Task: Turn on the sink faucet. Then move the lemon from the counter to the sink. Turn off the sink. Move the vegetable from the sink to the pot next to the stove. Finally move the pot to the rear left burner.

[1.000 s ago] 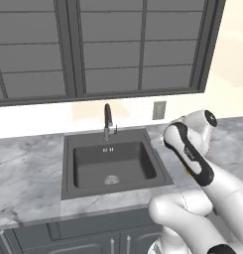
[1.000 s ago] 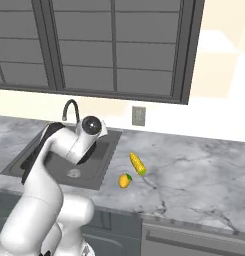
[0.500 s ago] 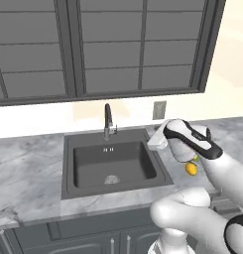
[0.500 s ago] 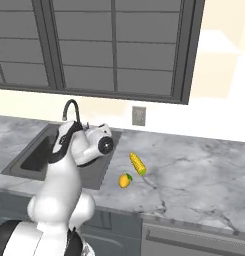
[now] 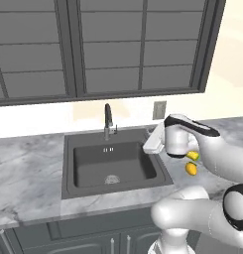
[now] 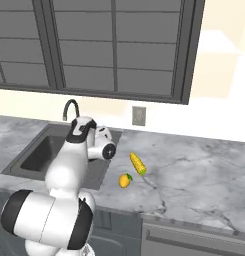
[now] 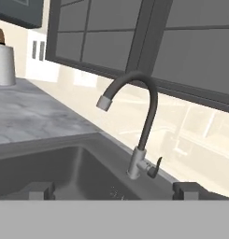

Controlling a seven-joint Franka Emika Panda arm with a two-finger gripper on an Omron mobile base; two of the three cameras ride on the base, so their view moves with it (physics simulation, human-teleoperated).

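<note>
The dark gooseneck sink faucet [image 5: 108, 119] [image 6: 69, 108] [image 7: 145, 128] stands behind the dark sink [image 5: 68, 171] [image 6: 29, 160]; no water shows at its spout. Its small lever [image 7: 156, 167] sticks out at the base. My gripper [image 5: 148, 143] [image 7: 113, 190] hovers over the sink's right rim and points at the faucet, open, with nothing between its fingertips [image 7: 39, 190]. The lemon [image 5: 191, 168] [image 6: 125, 180] lies on the marble counter [image 5: 29, 173] [image 6: 194, 175] right of the sink. The basin holds nothing. The pot and the stove are out of view.
A yellow corn cob [image 5: 193, 155] [image 6: 138, 163] lies just behind the lemon. A wall outlet [image 5: 159, 110] [image 6: 139, 115] sits right of the faucet. Dark cabinets hang low above. A white container [image 7: 3, 60] stands on the counter left of the sink.
The arm has folded down and to the right, bringing the hand low over the sink's right rim and uncovering the lemon in the left base view. The gripper stayed open.
</note>
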